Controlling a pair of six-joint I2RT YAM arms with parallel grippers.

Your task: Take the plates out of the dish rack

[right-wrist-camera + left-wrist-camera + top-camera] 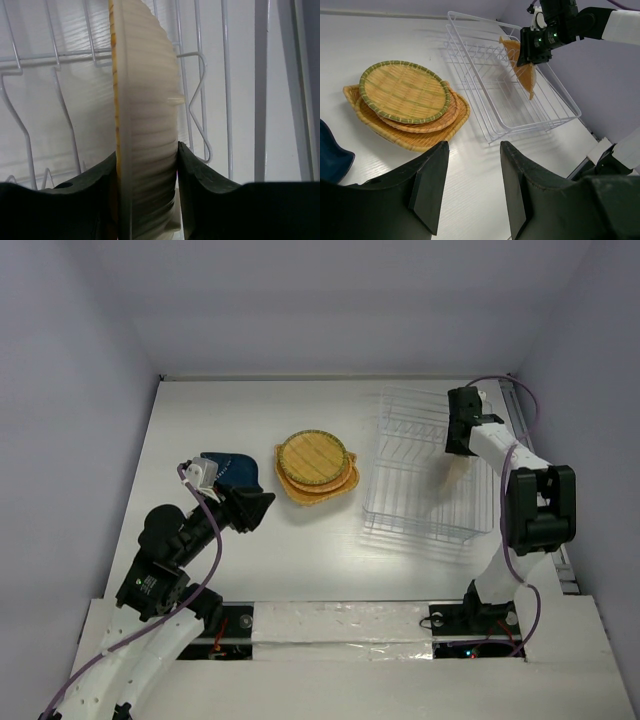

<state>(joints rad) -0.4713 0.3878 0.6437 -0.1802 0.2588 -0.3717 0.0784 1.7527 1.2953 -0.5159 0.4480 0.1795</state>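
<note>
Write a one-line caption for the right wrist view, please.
Right gripper clamps the edge of an upright ribbed plate standing in the dish rack.

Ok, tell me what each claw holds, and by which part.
Right claw: the upright plate in the dish rack, pinched at its upper edge. Left claw: open, nothing held.

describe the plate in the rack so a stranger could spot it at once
Start at the clear wire dish rack on the right side of the table. Along its right wall one orange-tan woven plate stands on edge in the slots, pinched by the right gripper. It is the only plate upright; the others lie flat in a stack left of the rack.
</note>
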